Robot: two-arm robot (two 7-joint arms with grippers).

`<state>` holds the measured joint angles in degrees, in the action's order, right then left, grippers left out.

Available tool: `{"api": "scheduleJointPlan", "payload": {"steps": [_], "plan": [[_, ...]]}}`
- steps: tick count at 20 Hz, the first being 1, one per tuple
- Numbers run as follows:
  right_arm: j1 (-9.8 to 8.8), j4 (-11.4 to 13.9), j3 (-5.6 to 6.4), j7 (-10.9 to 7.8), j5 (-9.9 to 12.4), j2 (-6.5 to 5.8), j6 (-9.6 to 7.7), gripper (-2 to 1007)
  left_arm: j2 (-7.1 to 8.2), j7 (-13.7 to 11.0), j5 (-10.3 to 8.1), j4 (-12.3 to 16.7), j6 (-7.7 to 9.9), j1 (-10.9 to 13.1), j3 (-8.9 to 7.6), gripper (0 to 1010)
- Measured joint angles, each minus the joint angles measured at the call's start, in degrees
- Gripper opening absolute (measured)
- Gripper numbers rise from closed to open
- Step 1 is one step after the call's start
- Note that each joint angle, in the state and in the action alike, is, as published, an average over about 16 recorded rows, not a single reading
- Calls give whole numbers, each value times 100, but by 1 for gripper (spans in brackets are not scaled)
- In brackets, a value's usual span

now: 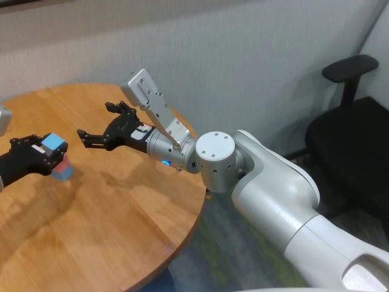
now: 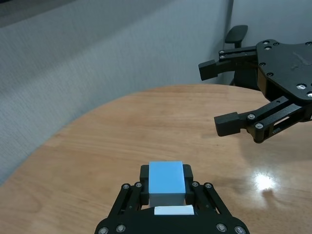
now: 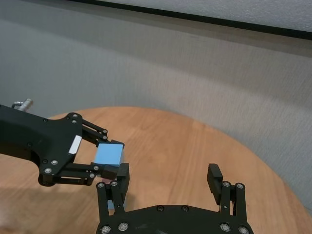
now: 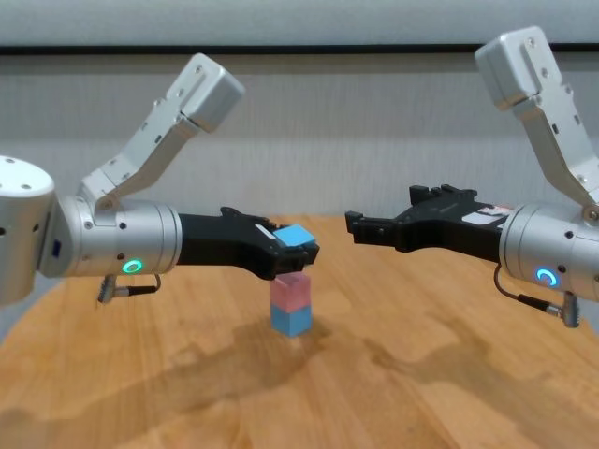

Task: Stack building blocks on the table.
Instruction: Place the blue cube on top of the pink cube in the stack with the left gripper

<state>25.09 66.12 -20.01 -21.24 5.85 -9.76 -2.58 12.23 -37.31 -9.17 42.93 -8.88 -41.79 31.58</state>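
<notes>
The light blue block was clamped between the fingers of the left gripper, held in the air directly over a two-block column: a pink block sitting on a second light blue block, which rested on the table. In the chest view the carried block sat just above the pink one, with the gripper's lower parts in front of the gap, so I could not tell whether the two touched. The carried block looked slightly tilted in that view.

Left wrist view: the left gripper's fingers pressed on two opposite side faces of the block, top face exposed and roughly centred between them.

Judged handling: the blocks looked like small, rigid, matte cubes, probably light, and not slippery. Flat parallel faces make a side pinch the natural hold, as used here. Risk judged to lie in the column, not the grip: a light stack could be knocked over by a sideways nudge or an off-centre, tilted placement.

The right gripper hovered above the table to the right of the stack, well apart from it, fingers spread and holding nothing.

Progress judged: two of three blocks stacked, the third not yet released.
</notes>
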Motion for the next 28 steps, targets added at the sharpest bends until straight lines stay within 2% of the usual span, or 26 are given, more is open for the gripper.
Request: {"api": "scheduleJointPlan", "payload": {"steps": [16, 22, 28], "plan": [[0, 0, 0, 0, 0, 0, 0, 1004, -203, -36, 112, -612, -138, -223, -80, 394], [0, 0, 0, 0, 0, 0, 0, 1004, -215, -79, 124, -645, -164, -233, -119, 406], [0, 0, 0, 0, 0, 0, 0, 1004, -198, -111, 123, -571, -151, -202, -143, 493]]}}
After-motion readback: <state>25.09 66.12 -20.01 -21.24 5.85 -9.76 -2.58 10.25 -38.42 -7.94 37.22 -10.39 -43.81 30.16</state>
